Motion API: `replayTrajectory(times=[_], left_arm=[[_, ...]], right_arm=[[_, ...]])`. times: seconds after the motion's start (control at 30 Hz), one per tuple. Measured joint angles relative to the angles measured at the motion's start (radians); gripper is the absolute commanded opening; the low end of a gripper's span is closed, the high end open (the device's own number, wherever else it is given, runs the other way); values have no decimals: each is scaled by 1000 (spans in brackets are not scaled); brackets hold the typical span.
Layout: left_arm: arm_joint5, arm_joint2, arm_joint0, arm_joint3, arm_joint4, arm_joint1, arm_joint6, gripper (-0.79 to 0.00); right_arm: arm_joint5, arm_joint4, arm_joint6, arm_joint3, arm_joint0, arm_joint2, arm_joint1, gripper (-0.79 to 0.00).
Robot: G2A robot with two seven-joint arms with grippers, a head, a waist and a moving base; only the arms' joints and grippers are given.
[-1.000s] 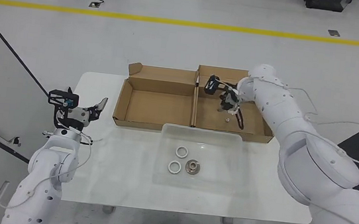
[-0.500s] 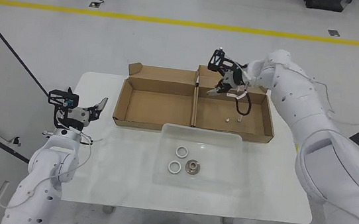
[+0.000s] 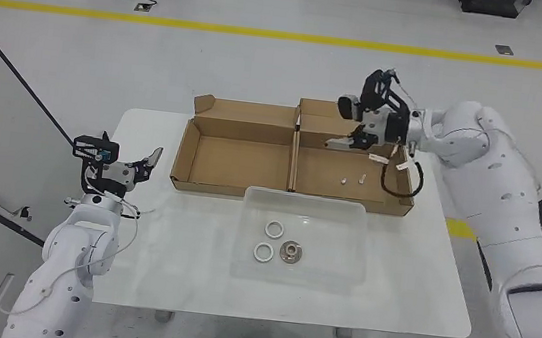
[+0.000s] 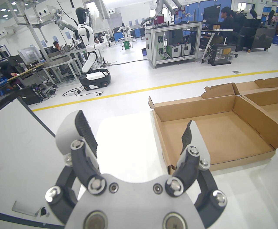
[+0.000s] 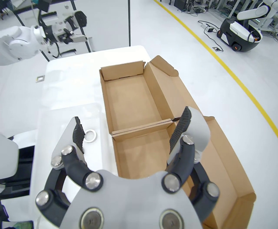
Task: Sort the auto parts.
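My right gripper hangs open and empty above the far edge of the right cardboard box. Two small white parts lie on that box's floor. The left cardboard box has nothing in it. In front of the boxes, a clear tray holds two white rings and a round metal part. At the table's left edge my left gripper is open and empty, well apart from the boxes.
The white table has bare room left of the tray and along its front. A dark-framed panel stands beside the table's left side. A yellow line crosses the floor behind.
My right gripper has risen out of the right box and swung back and to the right, open. The left arm has stayed still.
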Motion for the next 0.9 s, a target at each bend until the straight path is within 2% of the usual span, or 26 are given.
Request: replayTrajectory(times=[0.17,0.3,0.47,0.67,0.77,0.9], left_arm=[[0,0,0,0,0,0,0,0],[0,0,0,0,0,0,0,0],[0,0,0,0,0,0,0,0],[0,0,0,0,0,0,0,0],[0,0,0,0,0,0,0,0],[0,0,0,0,0,0,0,0]], right_arm=[[117,233,164,-228,-177,162,81,0],[158,374,204,-311,-284,247,132,0],[170,511,216,-345,-388,323,191,0],[177,599,223,-333,-446,363,246,0],[166,624,212,-320,-460,360,267,0],[165,632,211,-315,-463,357,272,0]])
